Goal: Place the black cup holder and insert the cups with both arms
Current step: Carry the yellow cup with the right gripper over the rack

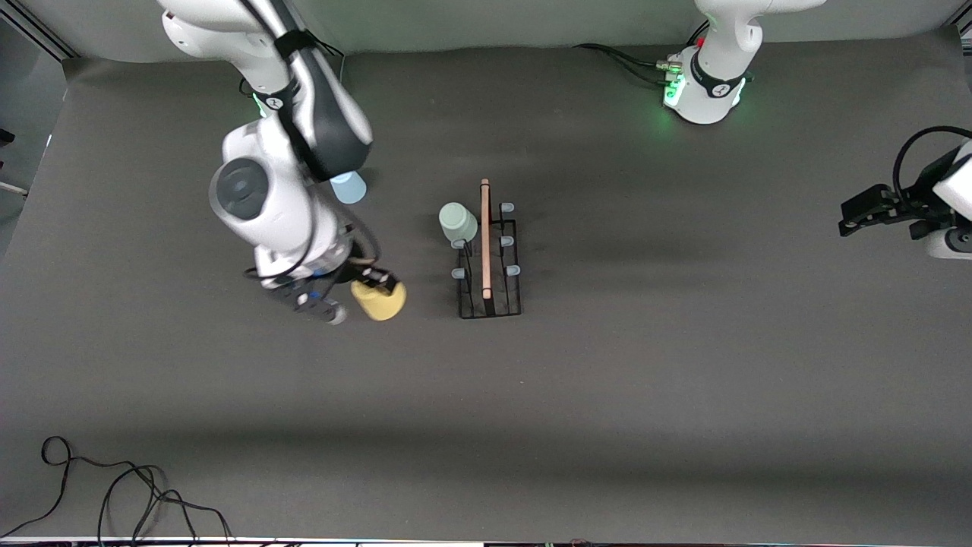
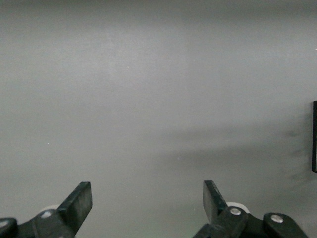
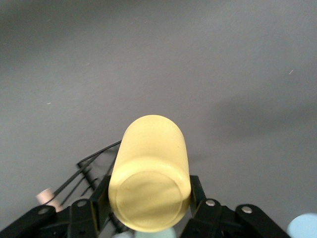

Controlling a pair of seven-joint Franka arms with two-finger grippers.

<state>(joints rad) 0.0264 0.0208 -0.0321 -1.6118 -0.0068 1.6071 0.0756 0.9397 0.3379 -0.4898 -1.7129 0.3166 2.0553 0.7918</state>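
The black cup holder [image 1: 490, 304] stands mid-table, its wooden rod handle [image 1: 485, 239] on top. A pale grey-green cup [image 1: 458, 222] sits upside down on one of its pegs. My right gripper [image 1: 370, 282] is shut on the yellow cup [image 1: 380, 301], held upside down over the table beside the holder, toward the right arm's end. In the right wrist view the yellow cup [image 3: 148, 168] fills the gap between the fingers [image 3: 197, 191], with the holder's wires [image 3: 91, 166] past it. A light blue cup [image 1: 349, 188] stands on the table, partly hidden by the right arm. My left gripper [image 1: 854, 216] waits open and holds nothing.
Loose black cables [image 1: 114, 486] lie near the table's front edge at the right arm's end. The left wrist view shows bare grey table under the left gripper [image 2: 147, 198] and a dark edge [image 2: 314, 136] at the frame's border.
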